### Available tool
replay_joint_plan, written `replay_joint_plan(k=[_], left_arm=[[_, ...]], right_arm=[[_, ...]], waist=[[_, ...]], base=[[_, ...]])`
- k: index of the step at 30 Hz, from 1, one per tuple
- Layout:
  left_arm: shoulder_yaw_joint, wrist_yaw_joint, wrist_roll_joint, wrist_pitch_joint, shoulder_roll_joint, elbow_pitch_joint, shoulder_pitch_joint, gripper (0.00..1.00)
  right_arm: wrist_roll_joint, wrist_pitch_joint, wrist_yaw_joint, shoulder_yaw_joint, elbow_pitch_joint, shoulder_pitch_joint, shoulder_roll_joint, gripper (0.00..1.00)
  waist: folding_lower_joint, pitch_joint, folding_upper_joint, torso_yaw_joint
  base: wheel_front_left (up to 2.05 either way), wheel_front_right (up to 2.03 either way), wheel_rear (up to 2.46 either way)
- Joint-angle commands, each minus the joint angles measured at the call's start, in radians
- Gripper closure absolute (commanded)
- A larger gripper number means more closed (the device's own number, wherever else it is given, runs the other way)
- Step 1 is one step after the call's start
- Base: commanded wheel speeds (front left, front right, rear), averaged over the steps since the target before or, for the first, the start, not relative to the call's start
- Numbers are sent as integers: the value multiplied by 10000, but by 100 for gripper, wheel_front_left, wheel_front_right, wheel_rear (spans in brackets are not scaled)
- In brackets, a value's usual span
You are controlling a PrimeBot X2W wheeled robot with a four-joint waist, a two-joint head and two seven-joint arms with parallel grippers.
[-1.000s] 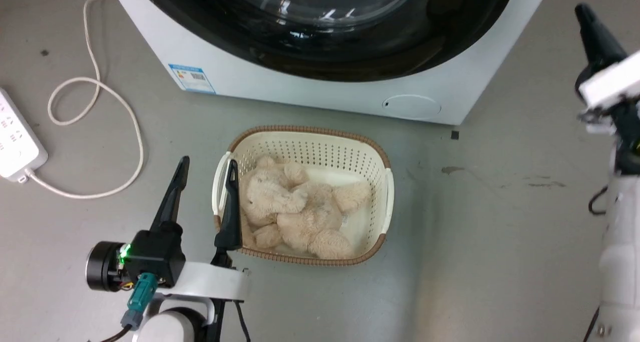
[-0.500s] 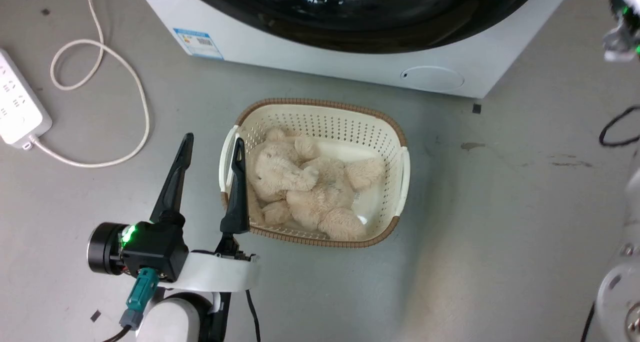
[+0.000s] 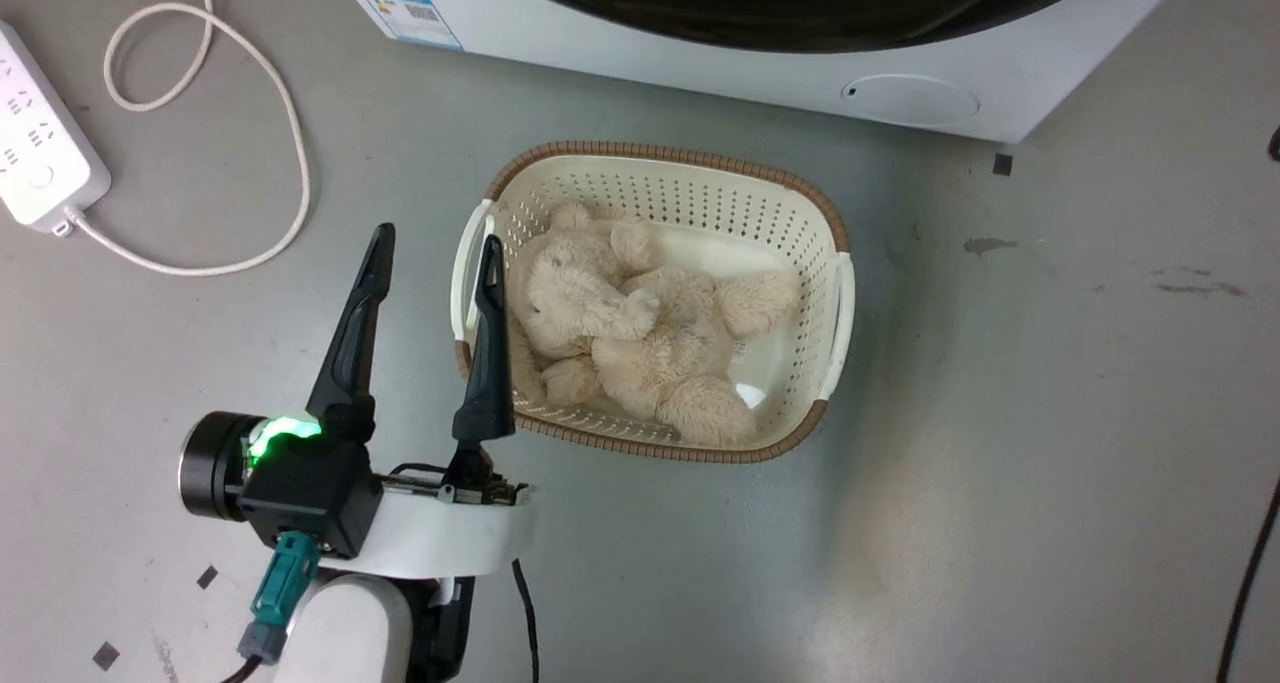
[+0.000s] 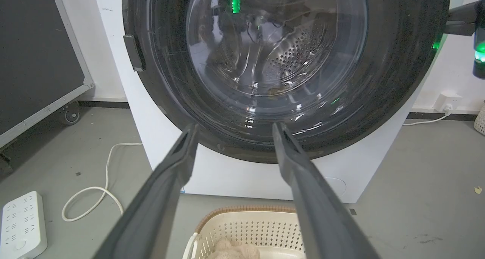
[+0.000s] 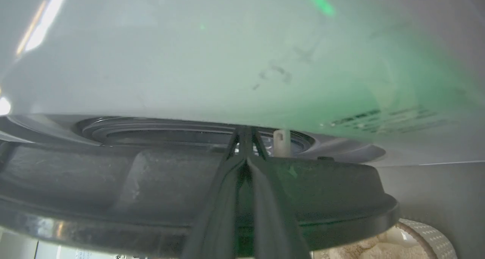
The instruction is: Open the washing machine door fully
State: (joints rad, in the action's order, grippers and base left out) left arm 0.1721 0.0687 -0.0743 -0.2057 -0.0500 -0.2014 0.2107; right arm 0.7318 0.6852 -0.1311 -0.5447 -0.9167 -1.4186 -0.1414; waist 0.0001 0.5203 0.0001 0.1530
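Head view, left to right: to the left of the big white box-shaped washing machine [image 3: 600, 48] lies one white plastic power strip [image 3: 40, 153] with one cream cord [image 3: 296, 128] looped loosely, clear of the robot's path, I'd guess. In front of the washing machine hovers the left gripper [image 3: 436, 238], its two long dark fingers [image 3: 352, 343] spread wide with nothing between them. It looks parked as the idle one, pointing at the machine's front. Also in front of the washing machine sits one cream perforated plastic laundry basket [image 3: 700, 198] holding what looks like one fluffy beige plush toy [image 3: 640, 333], probably laundry for loading. On the washing machine's front hangs the one large round glossy black washing machine door [image 4: 273, 62] with its clear glass centre, seemingly just a crack ajar. At the washing machine's right side the right gripper [image 5: 245, 132] has two fingers [image 5: 221, 198] pressed together on nothing, tips tucked into the gap between door and washing machine, presumably to lever it outward.
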Motion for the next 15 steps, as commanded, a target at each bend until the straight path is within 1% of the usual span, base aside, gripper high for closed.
replay_joint_plan(k=[1, 7, 15], left_arm=[[43, 79, -82, -135, -2, -73, 170, 0], [117, 161, -173, -260, -2, -83, 264, 0], [257, 184, -195, -427, -3, 239, 135, 0]], right_arm=[[181, 229, 1, -88, -288, -369, 7, 100], [340, 918, 2, -216, -720, -323, 2, 100], [770, 1998, 3, -386, -696, 614, 362, 100]], waist=[[-1, 22, -1, 17], [-1, -109, -1, 5], [-1, -743, -1, -106]], base=[[0, 0, 0], [0, 0, 0], [0, 0, 0]])
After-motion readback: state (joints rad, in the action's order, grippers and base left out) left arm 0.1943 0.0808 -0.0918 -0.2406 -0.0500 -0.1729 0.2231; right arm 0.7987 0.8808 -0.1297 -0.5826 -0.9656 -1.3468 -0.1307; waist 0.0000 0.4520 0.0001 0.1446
